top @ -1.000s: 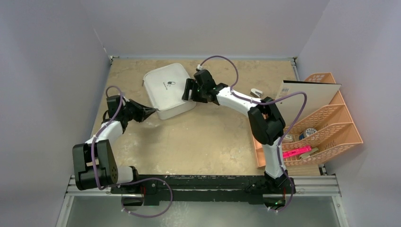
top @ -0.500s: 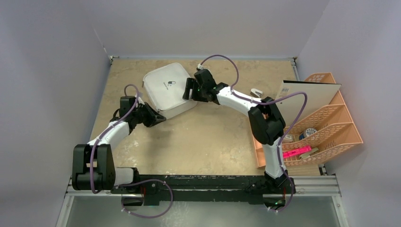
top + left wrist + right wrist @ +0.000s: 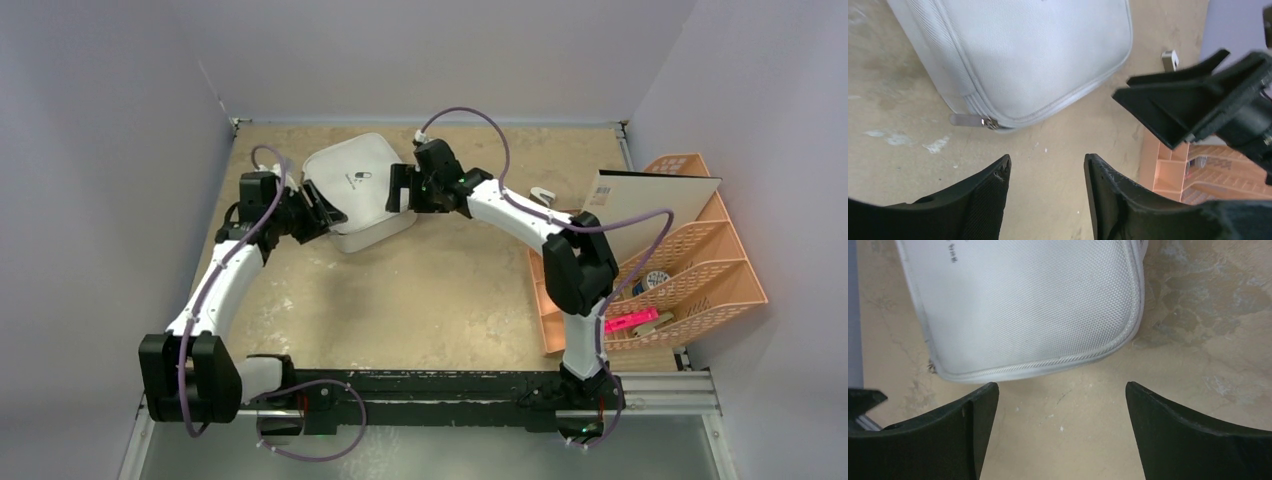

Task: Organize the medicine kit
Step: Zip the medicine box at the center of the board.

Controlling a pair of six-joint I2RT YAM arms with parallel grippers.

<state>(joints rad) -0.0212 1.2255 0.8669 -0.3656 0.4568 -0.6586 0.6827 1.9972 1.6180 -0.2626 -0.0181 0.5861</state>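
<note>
The medicine kit (image 3: 355,188), a white zipped case with a small dark logo on its lid, lies shut at the back middle of the table. My left gripper (image 3: 328,213) stands open at its near-left corner with nothing between the fingers. In the left wrist view the kit (image 3: 1023,50) fills the top, its metal zipper pull (image 3: 970,120) lies just ahead of my left gripper (image 3: 1047,165). My right gripper (image 3: 398,190) is open wide at the kit's right side. In the right wrist view the kit's edge (image 3: 1023,305) sits just beyond my right gripper (image 3: 1062,390), bare table between the fingers.
A peach-orange lattice organizer (image 3: 700,265) stands at the right edge, holding a white board (image 3: 650,205), a pink marker (image 3: 628,323) and small items. A small white clip (image 3: 541,195) lies on the table near it. Walls close in on the left, back and right.
My left arm has lifted up from the kit's near-left corner and its jaws have gone from shut to open. The right gripper has opened wider beside the kit.
</note>
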